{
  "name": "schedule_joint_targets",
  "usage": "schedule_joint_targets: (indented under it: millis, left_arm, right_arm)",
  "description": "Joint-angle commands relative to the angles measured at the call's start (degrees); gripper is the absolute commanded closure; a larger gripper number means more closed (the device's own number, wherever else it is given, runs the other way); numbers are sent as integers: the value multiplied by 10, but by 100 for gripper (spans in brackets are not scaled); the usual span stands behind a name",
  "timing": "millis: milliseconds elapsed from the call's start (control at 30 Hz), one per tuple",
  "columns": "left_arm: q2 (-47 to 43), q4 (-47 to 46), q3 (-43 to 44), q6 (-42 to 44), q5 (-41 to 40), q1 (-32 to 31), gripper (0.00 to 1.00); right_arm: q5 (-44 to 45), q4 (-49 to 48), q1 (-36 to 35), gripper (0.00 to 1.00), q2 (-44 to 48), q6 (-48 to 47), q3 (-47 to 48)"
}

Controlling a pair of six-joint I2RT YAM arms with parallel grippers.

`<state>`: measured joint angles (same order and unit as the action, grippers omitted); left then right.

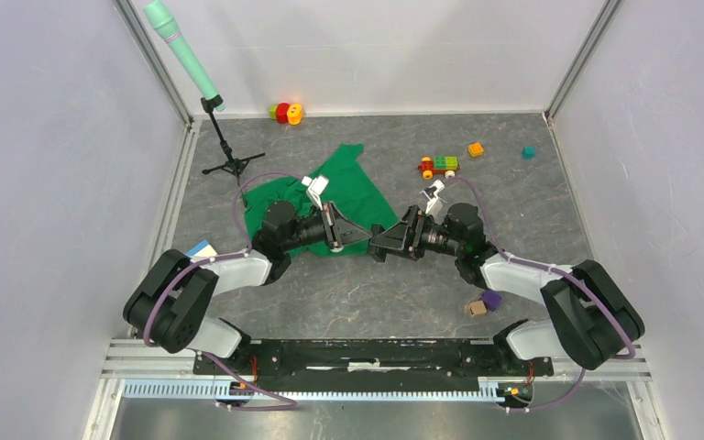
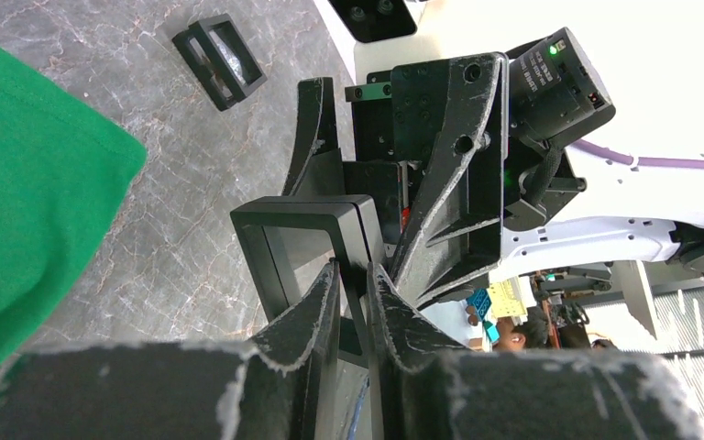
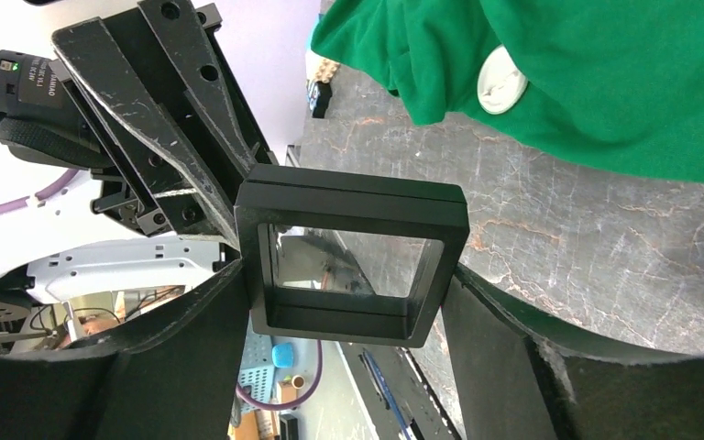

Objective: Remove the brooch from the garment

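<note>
Right wrist: right fingers [image 3: 176,367] close around the frame [image 3: 353,198]; left wrist: left fingers [image 2: 310,321] pinch it.

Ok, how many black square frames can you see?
2. One black frame is gripped by the left tool; the other frame lies on the table. Others may be hidden.

- garment [image 3: 605,82]: cut off by the top and right edges in the right wrist view.
- beaded gold bit [image 3: 328,68] at its edge: too small for us to identify.
- black frame [image 3: 353,261]: from above, we lose it between left gripper [image 1: 348,234] and right gripper [image 1: 390,243].
</note>
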<state>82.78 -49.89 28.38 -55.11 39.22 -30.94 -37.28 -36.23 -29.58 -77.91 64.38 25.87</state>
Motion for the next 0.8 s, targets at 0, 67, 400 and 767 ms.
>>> schedule_joint_targets:
  millis: [0, 67, 400, 767]
  left_arm:
    - [-2, 22, 0, 6, 0, 0, 80]
    - [-6, 35, 0, 15, -3, -1, 80]
    - [-38, 165, 6, 94, -50, 0, 80]
    - [-103, 299, 18, 141, -120, 25, 54]
  right_arm:
    - [-16, -23, -8, 28, 24, -21, 35]
    - [-16, -25, -7, 30, 29, -20, 33]
    - [-30, -40, 2, 32, 58, -17, 20]
    - [12, 149, 8, 32, 60, -126, 64]
